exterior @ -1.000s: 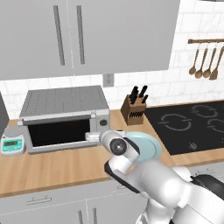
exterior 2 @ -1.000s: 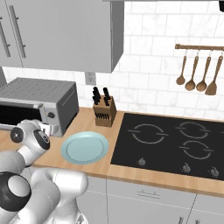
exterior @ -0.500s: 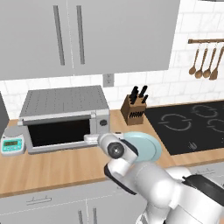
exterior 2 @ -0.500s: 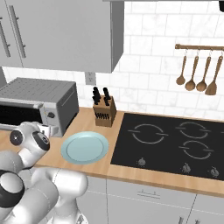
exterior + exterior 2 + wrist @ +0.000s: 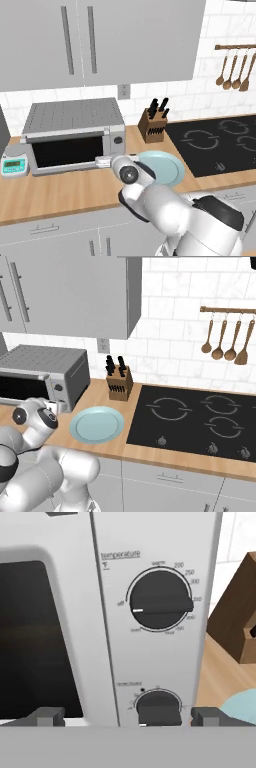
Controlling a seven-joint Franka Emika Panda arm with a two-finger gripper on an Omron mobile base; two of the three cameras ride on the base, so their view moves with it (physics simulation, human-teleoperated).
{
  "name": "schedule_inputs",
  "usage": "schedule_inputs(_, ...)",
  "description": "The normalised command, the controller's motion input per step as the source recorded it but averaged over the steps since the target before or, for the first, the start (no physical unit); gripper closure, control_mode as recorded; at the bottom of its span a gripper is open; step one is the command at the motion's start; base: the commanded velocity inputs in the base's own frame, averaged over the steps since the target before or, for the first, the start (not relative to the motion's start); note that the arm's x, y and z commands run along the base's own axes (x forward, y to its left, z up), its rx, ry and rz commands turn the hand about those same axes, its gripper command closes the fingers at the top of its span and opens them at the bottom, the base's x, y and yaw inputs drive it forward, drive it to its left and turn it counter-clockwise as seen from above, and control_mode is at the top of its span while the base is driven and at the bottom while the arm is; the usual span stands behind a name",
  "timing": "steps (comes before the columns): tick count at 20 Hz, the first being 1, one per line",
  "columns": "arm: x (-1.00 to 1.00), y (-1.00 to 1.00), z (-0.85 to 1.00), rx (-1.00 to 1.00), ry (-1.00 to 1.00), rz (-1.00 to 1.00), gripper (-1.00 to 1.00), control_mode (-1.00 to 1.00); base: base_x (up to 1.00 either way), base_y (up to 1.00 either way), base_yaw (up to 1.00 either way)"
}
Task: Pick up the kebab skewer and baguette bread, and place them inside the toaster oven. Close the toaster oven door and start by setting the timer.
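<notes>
Now: gripper [image 5: 128,717] nearer the toaster oven [image 5: 75,135] panel than a second ago, jaws spread wide, astride lower knob [image 5: 158,707], holding nothing | toaster oven door [image 5: 67,151] shut | wooden counter [image 5: 60,190]: blue plate [image 5: 96,424], knife block [image 5: 119,383], scale [image 5: 13,164]; black cooktop [image 5: 200,418] to the right.

Brightness: even, soft light is filling the kitchen; nothing is looking dim.
Shadows: faint ones are lying under the wall cabinets [image 5: 100,45] and beside the knife block [image 5: 119,387] on the tabletop [image 5: 60,192].
Glare: no sheen is showing on the hob [image 5: 200,418]; the toaster oven door [image 5: 67,150] glass is staying dark.
Sharpness: the base views are looking slightly soft; in the hand view, the small lettering around the upper knob [image 5: 161,601] is blurring.
Distortion: straight edges are holding straight.
</notes>
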Motion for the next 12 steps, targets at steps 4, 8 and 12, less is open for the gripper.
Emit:
schedule_inputs(4, 0.1, -0.09, -0.24, 0.0, 0.0, 0.01, -1.0, -1.0, 0.0, 0.0, 0.0)
schedule_inputs(8, 0.08, -0.13, -0.08, 0.0, 0.0, 0.0, -1.0, -1.0, 0.0, 0.0, 0.0)
schedule_inputs(12, 0.13, -0.06, -0.01, 0.0, 0.0, 0.0, -1.0, -1.0, 0.0, 0.0, 0.0)
